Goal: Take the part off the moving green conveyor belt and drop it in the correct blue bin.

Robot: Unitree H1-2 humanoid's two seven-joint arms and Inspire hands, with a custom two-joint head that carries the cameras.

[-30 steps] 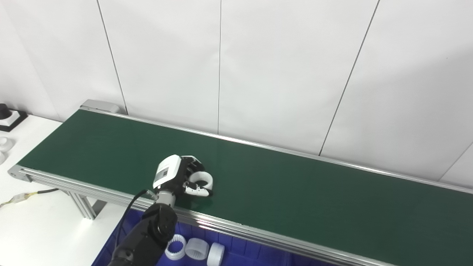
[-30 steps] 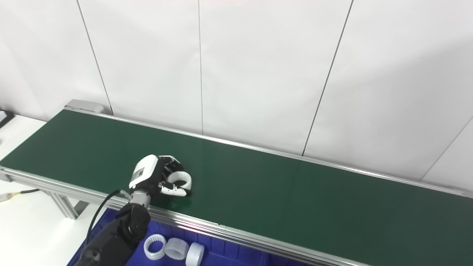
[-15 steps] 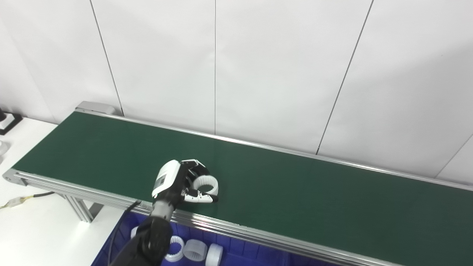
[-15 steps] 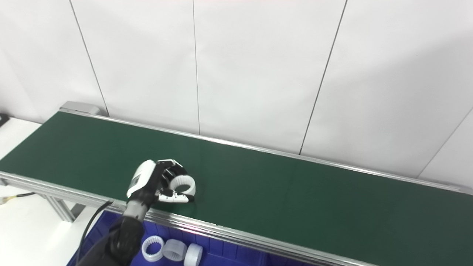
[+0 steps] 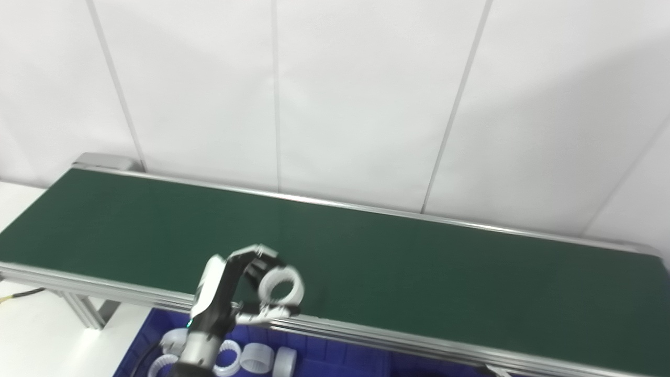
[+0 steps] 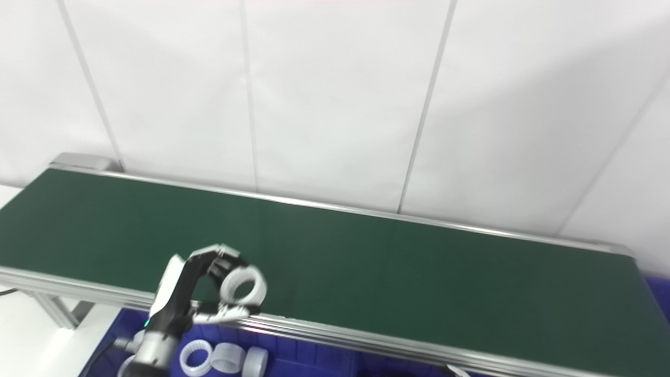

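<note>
My left hand [image 5: 230, 288] [image 6: 191, 290] is shut on a white ring-shaped part [image 5: 281, 286] [image 6: 242, 286]. It holds the ring lifted off the green conveyor belt [image 5: 419, 272], over the belt's near rail. The ring's hole faces the camera. Just below the hand lies the blue bin [image 5: 324, 361] [image 6: 293, 364], with several white toothed rings [image 5: 256, 358] [image 6: 217, 358] inside. My right hand just shows at the bottom edge, right of centre.
The belt's aluminium near rail [image 5: 419, 345] runs between the belt and the bin. A white panelled wall [image 5: 335, 94] stands behind the belt. A white tabletop [image 5: 31, 335] with a cable lies at the lower left.
The camera has swung to the right. My left hand has lifted the ring off the belt and drawn it back toward the near rail, above the blue bin.
</note>
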